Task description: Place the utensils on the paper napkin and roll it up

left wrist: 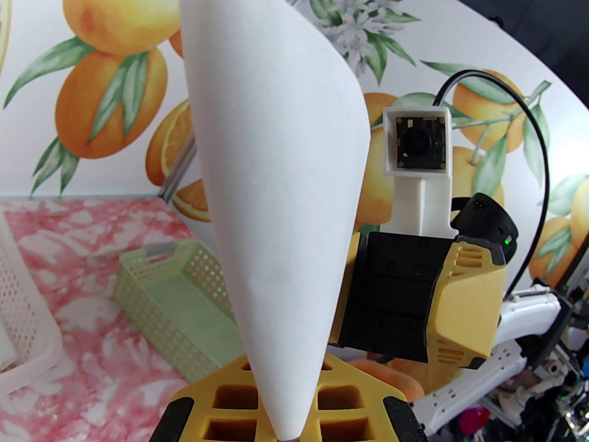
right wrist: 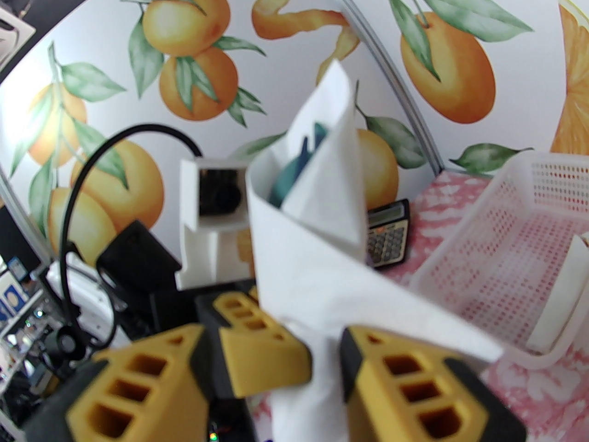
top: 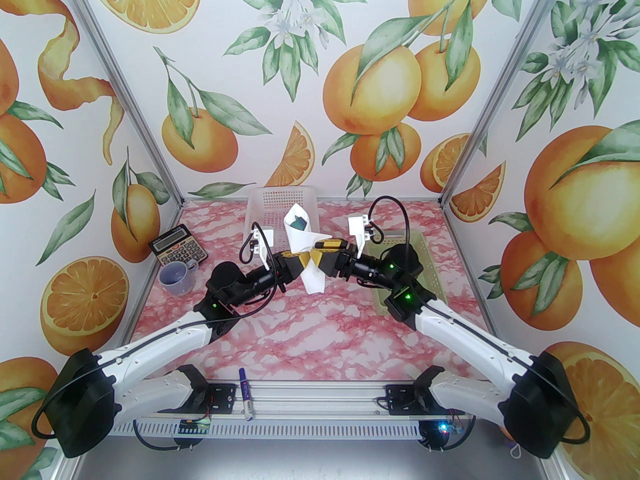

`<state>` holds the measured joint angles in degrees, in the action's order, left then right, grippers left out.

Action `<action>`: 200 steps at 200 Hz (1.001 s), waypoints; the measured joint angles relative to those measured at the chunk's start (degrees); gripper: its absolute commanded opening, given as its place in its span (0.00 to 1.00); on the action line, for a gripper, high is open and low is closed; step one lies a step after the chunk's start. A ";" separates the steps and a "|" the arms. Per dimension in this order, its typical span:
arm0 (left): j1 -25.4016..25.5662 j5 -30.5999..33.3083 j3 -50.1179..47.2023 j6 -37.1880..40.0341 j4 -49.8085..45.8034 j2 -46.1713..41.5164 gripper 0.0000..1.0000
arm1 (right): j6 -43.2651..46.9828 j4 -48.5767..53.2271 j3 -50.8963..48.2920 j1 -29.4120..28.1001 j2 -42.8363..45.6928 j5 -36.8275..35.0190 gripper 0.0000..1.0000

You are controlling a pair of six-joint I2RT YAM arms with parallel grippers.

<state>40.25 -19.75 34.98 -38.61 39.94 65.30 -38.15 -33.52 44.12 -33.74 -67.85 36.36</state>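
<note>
Over the pink marble table [top: 300, 328], the two arms meet at centre and hold the paper napkin [top: 305, 240] off the surface. It is rolled into a cone, with the wide mouth up and toward the far side and the narrow end hanging down.

A white mesh basket [top: 280, 200] stands at the far edge behind the cone. A green basket [left wrist: 175, 288] sits to the right, partly under the right arm.

The left gripper [left wrist: 287, 412] is pressed together on the narrow lower end of the napkin, the paper pinched between its yellow fingers.

The right gripper [right wrist: 280, 343] comes in from the right, its jaws part way apart on either side of the napkin. One finger [right wrist: 405, 385] lies against the paper, but it cannot be told whether the jaws actually squeeze it.

A calculator [top: 177, 250] lies at the far left of the table, with a lilac cup [top: 176, 278] just in front of it.

The utensils [right wrist: 290, 173] are inside the roll. Only their dark teal tips are visible in the cone's open mouth, and the individual pieces cannot be told apart.

A blue-capped marker [top: 246, 398] lies on the rail at the near edge, between the arm bases.
</note>
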 measured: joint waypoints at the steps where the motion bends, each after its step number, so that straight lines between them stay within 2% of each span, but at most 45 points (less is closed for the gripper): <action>1: 0.00 0.02 0.02 -0.02 0.02 0.00 0.00 | 0.00 -0.02 0.04 0.00 -0.04 0.02 0.51; 163: -0.24 0.33 0.24 0.00 1.88 0.42 0.00 | -2.12 -6.40 5.07 1.31 -6.80 2.05 0.52; 200: -0.22 0.74 0.24 -0.07 2.45 0.42 0.00 | -4.13 -9.18 5.05 1.46 -7.91 2.60 0.55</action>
<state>40.03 -19.00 35.22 -38.68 42.39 65.71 -42.28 -42.70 49.17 -32.27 -75.77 38.96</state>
